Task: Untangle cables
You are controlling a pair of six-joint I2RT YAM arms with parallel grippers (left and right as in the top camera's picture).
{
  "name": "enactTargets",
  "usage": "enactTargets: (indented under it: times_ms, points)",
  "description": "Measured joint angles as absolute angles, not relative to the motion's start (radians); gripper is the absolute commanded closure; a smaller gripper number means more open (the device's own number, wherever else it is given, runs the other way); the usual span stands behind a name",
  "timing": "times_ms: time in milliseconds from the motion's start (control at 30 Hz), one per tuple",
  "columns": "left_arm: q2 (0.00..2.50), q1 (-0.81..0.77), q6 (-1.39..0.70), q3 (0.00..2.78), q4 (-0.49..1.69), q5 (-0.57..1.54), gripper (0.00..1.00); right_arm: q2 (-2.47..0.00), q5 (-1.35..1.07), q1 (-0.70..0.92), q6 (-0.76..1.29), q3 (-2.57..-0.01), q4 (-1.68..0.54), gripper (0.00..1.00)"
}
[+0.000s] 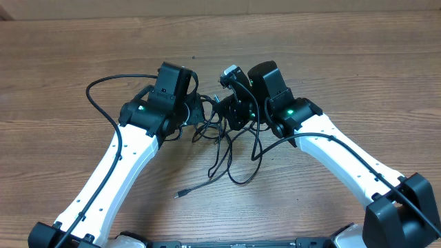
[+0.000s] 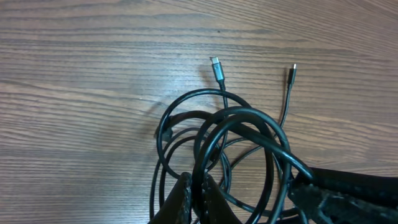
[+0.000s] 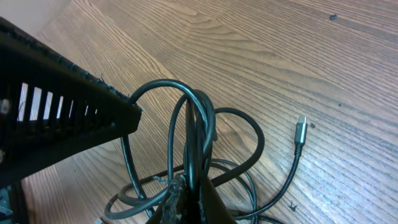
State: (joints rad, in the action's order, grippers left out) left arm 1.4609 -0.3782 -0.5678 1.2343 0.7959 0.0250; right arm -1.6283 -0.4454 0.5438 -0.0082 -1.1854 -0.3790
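— Over the counter (image 1: 69, 41), what's mid-frame?
— The cables (image 1: 231, 155), tangled between both arms, loops trailing toward the base.
— Left wrist?
— Left jaws clenched on a strand. A silver plug (image 2: 216, 67) lies free beyond.
— Right wrist?
— Right jaws grasping the cables too. A black slotted part (image 3: 62, 118) blocks the left side.

From overhead, the wrist housings (image 1: 171, 83) cover the middle of the cables (image 2: 245, 110). In both wrist views their loops run off the bottom edge.
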Motion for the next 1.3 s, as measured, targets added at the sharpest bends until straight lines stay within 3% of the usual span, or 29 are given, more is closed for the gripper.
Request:
enactTargets:
  times_ms: [333,567,800,867,1000,1100,1300]
  points:
    - [1.461,-0.379,-0.701,1.235,0.869,-0.057,0.96,-1.628,-0.366,0.525,0.18,-1.185,-0.377,0.96]
    - [1.461,-0.377,-0.73,1.235,0.891,-0.111,0.96,-1.628,-0.289,0.417,0.309,-1.185,-0.38,0.96]
    - [1.461,-0.377,-0.731,1.235,0.891,-0.121,0.96,-1.628,-0.289,0.392,0.338,-1.185,-0.385,0.96]
    - [1.461,-0.377,-0.731,1.235,0.891,-0.121,0.96,-1.628,-0.319,0.392,0.31,-1.185,-0.381,0.88]
    - [1.461,-0.377,-0.712,1.235,0.889,-0.121,0.96,-1.628,-0.429,0.392,0.215,-1.185,-0.373,0.47]
    - [1.461,-0.377,-0.662,1.235,0.874,-0.112,0.96,-1.628,-0.534,0.393,0.116,-1.185,-0.372,0.39]
    - [1.461,-0.377,-0.546,1.235,0.811,-0.03,0.96,-1.628,-0.667,0.399,-0.022,-1.185,-0.385,0.39]
